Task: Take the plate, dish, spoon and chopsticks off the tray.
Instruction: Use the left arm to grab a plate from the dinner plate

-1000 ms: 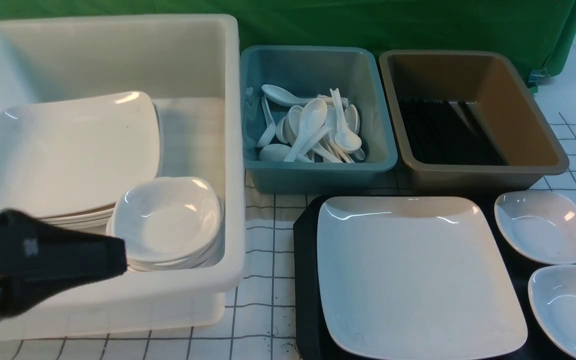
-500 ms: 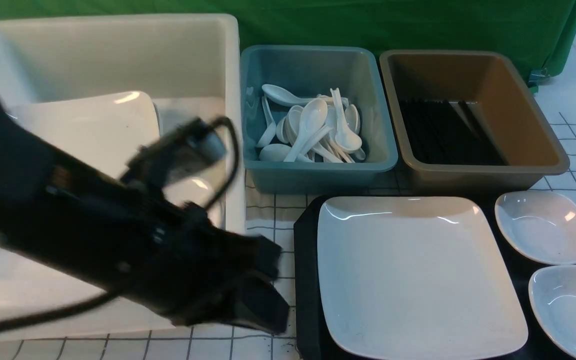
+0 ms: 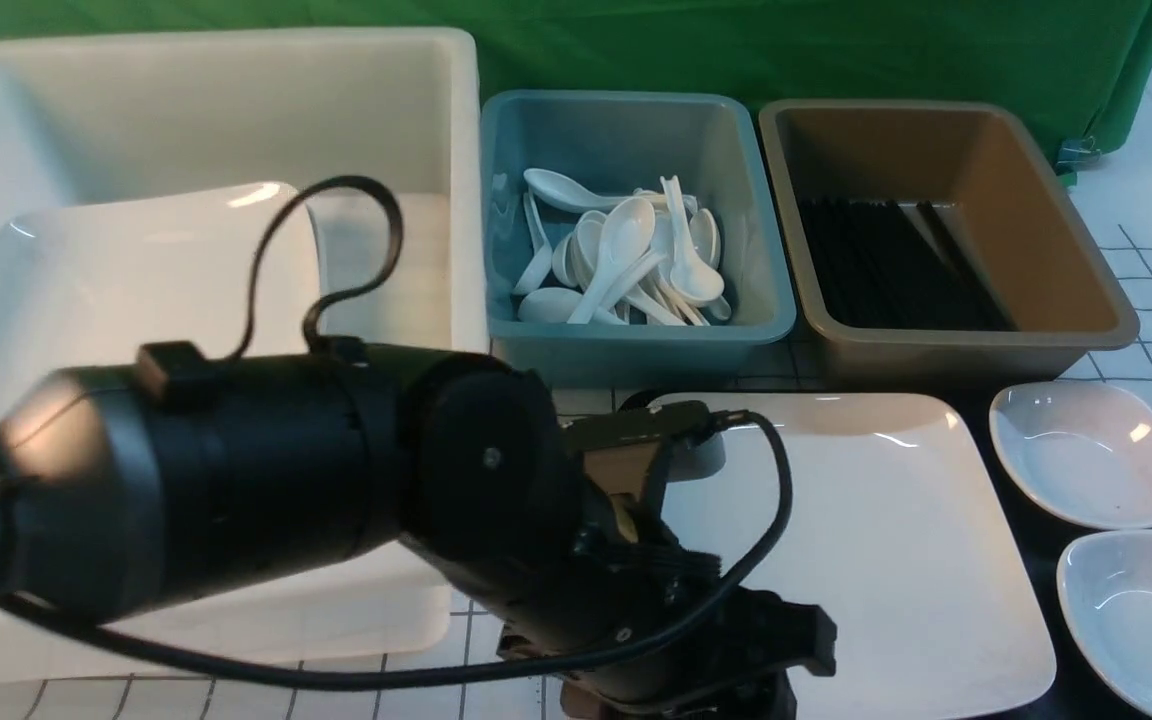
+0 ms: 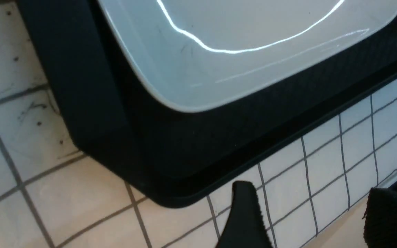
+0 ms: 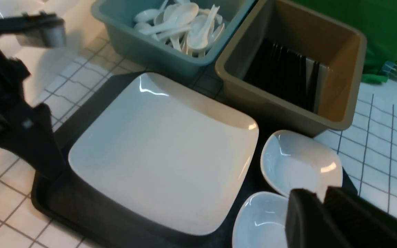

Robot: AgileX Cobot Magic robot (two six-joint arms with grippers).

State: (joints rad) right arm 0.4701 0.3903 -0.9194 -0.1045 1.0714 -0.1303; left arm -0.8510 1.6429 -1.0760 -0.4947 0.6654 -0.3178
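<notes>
The large white square plate (image 3: 866,540) lies on the black tray (image 3: 1031,540), filling its left part. Two small white dishes (image 3: 1091,455) (image 3: 1136,620) sit on the tray's right side. No spoon or chopsticks show on the tray. My left arm (image 3: 336,480) reaches across to the tray's near-left corner (image 4: 133,144). There the left gripper (image 4: 317,217) hangs open over the gridded table, just off the tray, with nothing between its fingers. My right gripper (image 5: 322,199) hovers above the two dishes (image 5: 300,162), its fingers almost together and empty.
A big white tub (image 3: 206,110) at the left holds stacked plates. Behind the tray, a blue tub (image 3: 636,350) holds several white spoons (image 3: 626,260). A brown tub (image 3: 966,350) beside it holds black chopsticks (image 3: 886,265). Green cloth hangs at the back.
My left arm has swung from the white tub rightward to the tray's near-left corner, and its gripper has opened. Plate and dishes have not moved.
</notes>
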